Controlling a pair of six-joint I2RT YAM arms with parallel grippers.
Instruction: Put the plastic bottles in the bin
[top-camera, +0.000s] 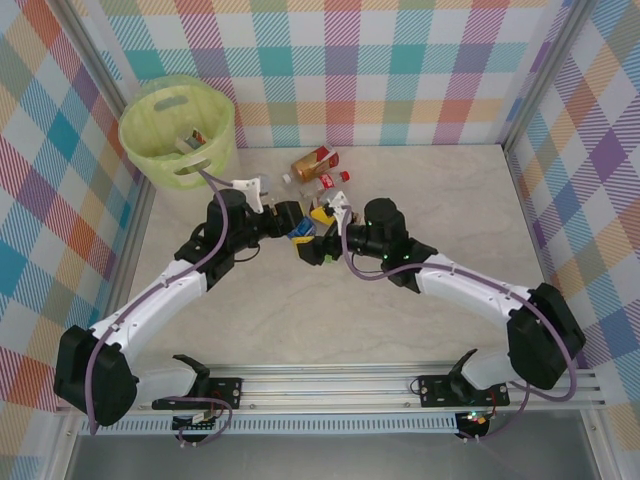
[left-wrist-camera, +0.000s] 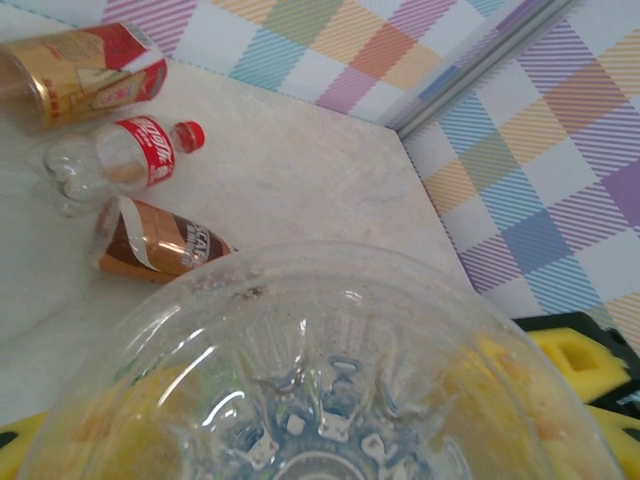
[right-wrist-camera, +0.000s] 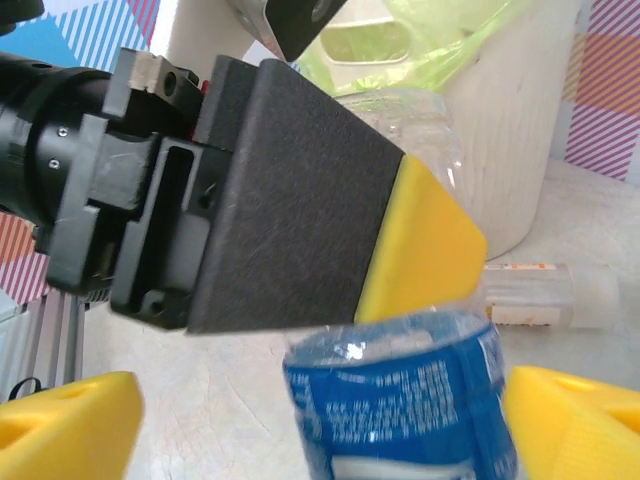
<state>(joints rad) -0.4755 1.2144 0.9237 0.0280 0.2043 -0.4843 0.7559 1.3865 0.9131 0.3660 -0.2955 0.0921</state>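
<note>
Blue-labelled bottle (top-camera: 300, 230), frame centre, is clasped by left gripper (left-wrist-camera: 300, 420); right gripper (right-wrist-camera: 320, 430), spread open, is to be backed clear before transfer to bin (top-camera: 165, 170), upper left.

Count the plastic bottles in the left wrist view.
4. One clear bottle sits closest, base toward the camera; on the table behind lie a gold-labelled bottle, a red-capped bottle and a brown-labelled bottle. Others may be hidden behind it.

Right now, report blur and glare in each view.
Top external: even light, sharp, soft shadows on the table. Left wrist: the clear bottle up close is blurred, with glints; bottles beyond look sharper. Right wrist: yellow fingertips at the bottom corners are soft.
</note>
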